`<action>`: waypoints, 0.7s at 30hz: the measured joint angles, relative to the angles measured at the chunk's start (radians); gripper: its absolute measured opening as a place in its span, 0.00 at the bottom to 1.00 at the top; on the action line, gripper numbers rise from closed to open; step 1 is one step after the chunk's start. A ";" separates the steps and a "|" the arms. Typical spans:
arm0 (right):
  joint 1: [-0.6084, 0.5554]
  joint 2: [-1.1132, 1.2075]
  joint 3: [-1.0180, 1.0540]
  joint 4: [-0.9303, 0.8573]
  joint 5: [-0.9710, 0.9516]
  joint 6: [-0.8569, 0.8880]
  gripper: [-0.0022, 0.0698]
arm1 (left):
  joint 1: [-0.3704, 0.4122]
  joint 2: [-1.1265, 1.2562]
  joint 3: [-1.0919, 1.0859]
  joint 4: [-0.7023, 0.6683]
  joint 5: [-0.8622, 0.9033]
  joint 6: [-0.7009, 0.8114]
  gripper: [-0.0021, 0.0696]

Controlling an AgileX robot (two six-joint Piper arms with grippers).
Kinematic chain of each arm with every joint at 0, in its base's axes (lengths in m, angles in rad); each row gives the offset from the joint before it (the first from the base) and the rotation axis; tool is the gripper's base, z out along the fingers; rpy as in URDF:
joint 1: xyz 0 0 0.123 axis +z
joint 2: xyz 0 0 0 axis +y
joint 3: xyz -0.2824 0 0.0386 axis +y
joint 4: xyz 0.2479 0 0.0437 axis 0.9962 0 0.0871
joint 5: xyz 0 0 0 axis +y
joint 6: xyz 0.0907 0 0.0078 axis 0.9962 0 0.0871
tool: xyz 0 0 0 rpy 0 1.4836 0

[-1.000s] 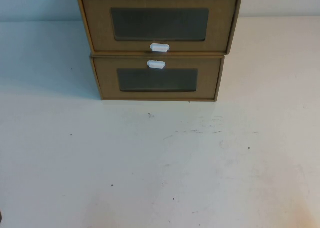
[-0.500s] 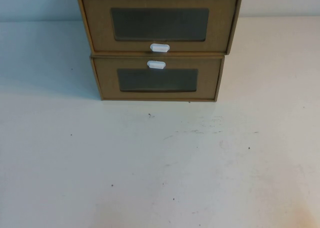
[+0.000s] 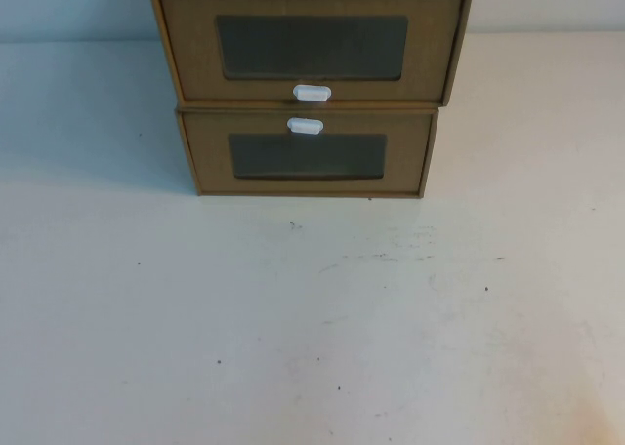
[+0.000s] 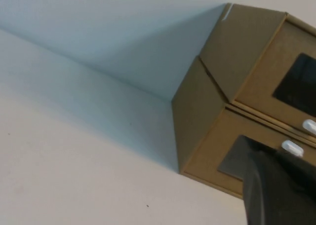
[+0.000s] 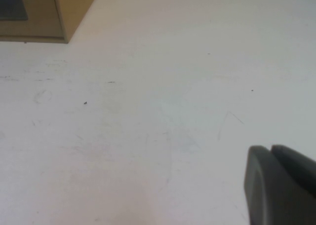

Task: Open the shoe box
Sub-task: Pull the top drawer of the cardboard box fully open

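while both boxes (image 3: pixel 391 123) sit closed, right gripper (image 5: pixel 270 151) hovers clenched over table (image 3: pixel 312 318), left gripper (image 4: pixel 269 185) near boxes, state unclear; next: pull a handle (image 3: pixel 306 126).

Brown shoe boxes (image 3: pixel 309 162), stacked (both shut)

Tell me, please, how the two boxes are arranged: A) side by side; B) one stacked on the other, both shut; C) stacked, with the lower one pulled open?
B: the upper box sits on the lower box, both fronts flush; the left gripper points toward them, the shut right gripper hangs over the table.
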 joint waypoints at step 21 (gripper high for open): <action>0.000 0.000 0.000 0.000 0.000 0.000 0.01 | -0.045 0.907 -0.996 -0.190 0.711 0.583 0.02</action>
